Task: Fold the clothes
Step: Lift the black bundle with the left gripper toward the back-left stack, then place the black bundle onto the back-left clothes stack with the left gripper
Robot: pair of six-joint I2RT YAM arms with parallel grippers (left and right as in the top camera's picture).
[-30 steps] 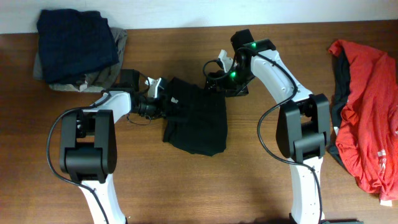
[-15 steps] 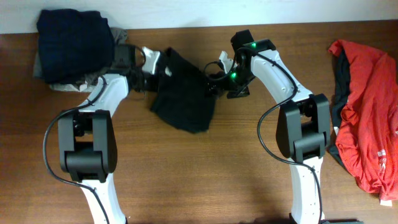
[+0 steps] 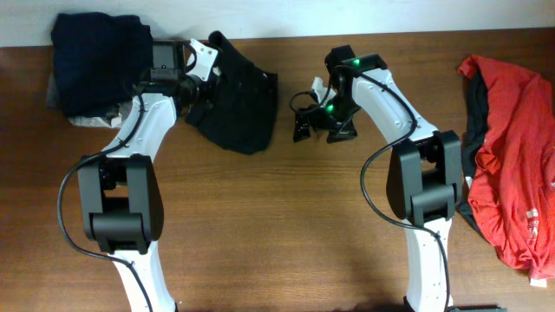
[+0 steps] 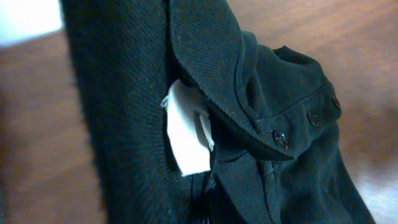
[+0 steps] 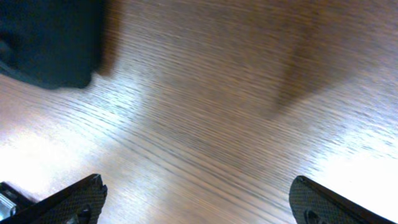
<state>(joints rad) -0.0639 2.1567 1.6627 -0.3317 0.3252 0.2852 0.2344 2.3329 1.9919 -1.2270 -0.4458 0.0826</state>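
Left gripper [image 3: 208, 78] pinched tight on black garment [image 3: 241, 106] at its upper edge, near back edge of table [image 3: 286, 234]. Garment bunched, just right of folded navy pile [image 3: 102, 54], with grey piece [image 3: 87, 119] under pile. Left wrist view: white label [image 4: 186, 134] and dark buttons [image 4: 280, 138] on the cloth. Right gripper [image 3: 319, 128] spread wide, nothing between fingers, over bare wood, near black garment but apart. Red garment [image 3: 512, 147] heaped far right, well apart.
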